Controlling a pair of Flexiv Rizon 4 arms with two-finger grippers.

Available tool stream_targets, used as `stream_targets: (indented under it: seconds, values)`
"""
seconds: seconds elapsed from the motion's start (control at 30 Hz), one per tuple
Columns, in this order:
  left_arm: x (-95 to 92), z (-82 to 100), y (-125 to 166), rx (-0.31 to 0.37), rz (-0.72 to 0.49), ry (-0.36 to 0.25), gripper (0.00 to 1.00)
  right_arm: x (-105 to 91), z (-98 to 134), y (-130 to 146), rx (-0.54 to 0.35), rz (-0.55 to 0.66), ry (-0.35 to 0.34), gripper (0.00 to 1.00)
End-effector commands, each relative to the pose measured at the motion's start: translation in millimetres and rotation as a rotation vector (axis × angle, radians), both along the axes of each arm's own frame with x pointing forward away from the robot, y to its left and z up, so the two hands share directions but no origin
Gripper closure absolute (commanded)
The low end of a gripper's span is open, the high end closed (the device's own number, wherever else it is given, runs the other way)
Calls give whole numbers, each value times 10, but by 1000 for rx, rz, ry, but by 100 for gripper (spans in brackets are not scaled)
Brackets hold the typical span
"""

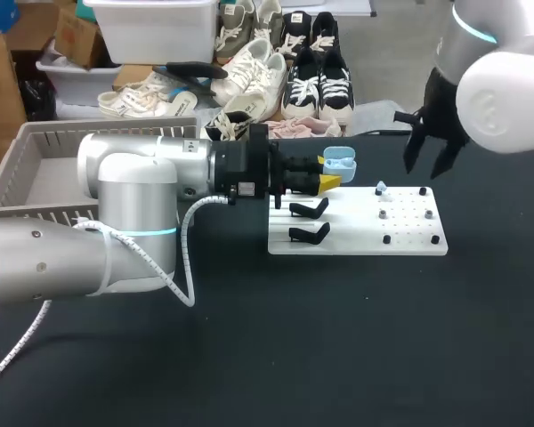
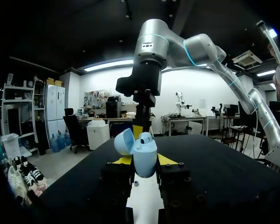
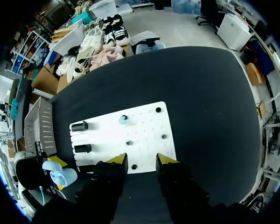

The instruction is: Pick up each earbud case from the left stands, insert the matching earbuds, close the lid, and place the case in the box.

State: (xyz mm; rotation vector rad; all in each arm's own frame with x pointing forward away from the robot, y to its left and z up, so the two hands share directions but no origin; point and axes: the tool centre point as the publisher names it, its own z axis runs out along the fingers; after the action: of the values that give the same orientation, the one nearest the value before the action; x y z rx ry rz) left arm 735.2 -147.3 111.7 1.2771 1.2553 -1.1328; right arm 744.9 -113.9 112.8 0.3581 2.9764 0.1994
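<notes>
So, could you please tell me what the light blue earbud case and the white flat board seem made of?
The light blue earbud case looks like satin plastic: soft highlights on its rounded lid. The white flat board is probably matt plastic or painted sheet; its dull surface leaves that open.

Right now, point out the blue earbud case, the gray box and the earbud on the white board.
blue earbud case (image 2: pixel 144 157), left wrist view, front of its body.
gray box (image 1: pixel 58 140), head view, back wall.
earbud (image 1: pixel 381 188), head view, its top.
</notes>
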Motion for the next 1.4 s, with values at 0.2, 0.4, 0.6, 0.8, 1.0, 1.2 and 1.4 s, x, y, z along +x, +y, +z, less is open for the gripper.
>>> stream_targets:
  seconds: [0.2, 0.4, 0.6, 0.8, 1.0, 1.2, 1.4]
  values:
    - [11, -8, -1, -2, -1, -1, 100, 199, -221, -4, 13, -78, 11, 62]
    - [11, -8, -1, -2, -1, -1, 100, 278, -239, 84, -71, -135, -66, 62]
    - [11, -8, -1, -2, -1, -1, 100, 345, -279, 168, -60, -167, -81, 60]
    - [11, -8, -1, -2, -1, -1, 100, 415, -352, 239, -13, -209, -62, 60]
    - [11, -8, -1, -2, -1, -1, 100, 453, -395, 303, 10, -229, -54, 61]
    - [11, -8, -1, -2, -1, -1, 100, 480, -444, 331, 14, -233, -49, 60]
    - [11, -8, -1, -2, -1, -1, 100, 492, -501, 343, 24, -258, -46, 61]
